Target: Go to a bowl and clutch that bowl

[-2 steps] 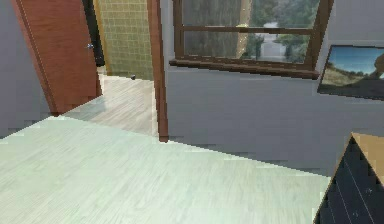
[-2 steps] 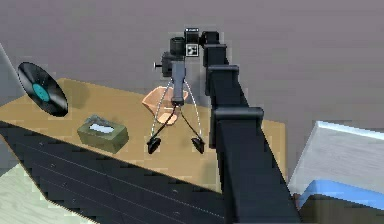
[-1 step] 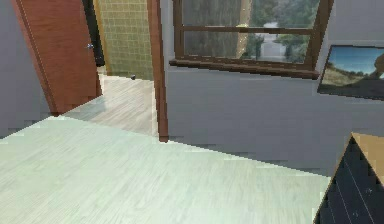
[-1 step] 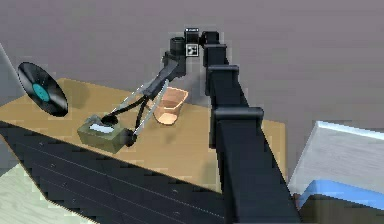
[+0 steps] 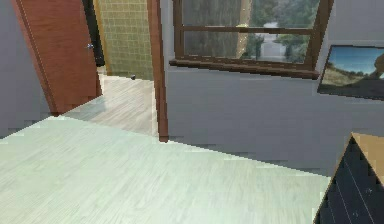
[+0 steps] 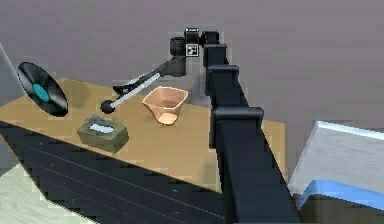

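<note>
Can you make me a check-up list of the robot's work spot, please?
Surface: dresser, wooden top, dark front.
Job's things: pinkish bowl, upright on the dresser top.
Clutter: black record standing on edge at the arm side view's left; green box on the top, left of the bowl.
Grippers: pincer seen left of the bowl, near the green box; cannot tell whether it holds anything.
Cables: nothing seen.
Surroundings: bed right of the dresser; window, wooden door, pale floor.
</note>
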Controlling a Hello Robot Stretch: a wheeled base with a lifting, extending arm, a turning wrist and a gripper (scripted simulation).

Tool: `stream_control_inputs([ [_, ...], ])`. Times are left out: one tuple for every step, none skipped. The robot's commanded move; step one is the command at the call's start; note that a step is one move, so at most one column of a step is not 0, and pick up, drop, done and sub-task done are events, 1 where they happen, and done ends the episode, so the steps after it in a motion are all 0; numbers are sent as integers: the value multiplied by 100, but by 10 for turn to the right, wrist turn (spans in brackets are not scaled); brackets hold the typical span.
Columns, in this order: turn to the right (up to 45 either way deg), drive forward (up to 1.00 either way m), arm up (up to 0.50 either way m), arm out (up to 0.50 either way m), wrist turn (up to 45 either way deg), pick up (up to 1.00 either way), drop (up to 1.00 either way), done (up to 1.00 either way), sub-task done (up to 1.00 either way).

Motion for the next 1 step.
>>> stream_control_inputs([
  [0, 0, 0, 0, 450, 0, 0, 0, 0],
])
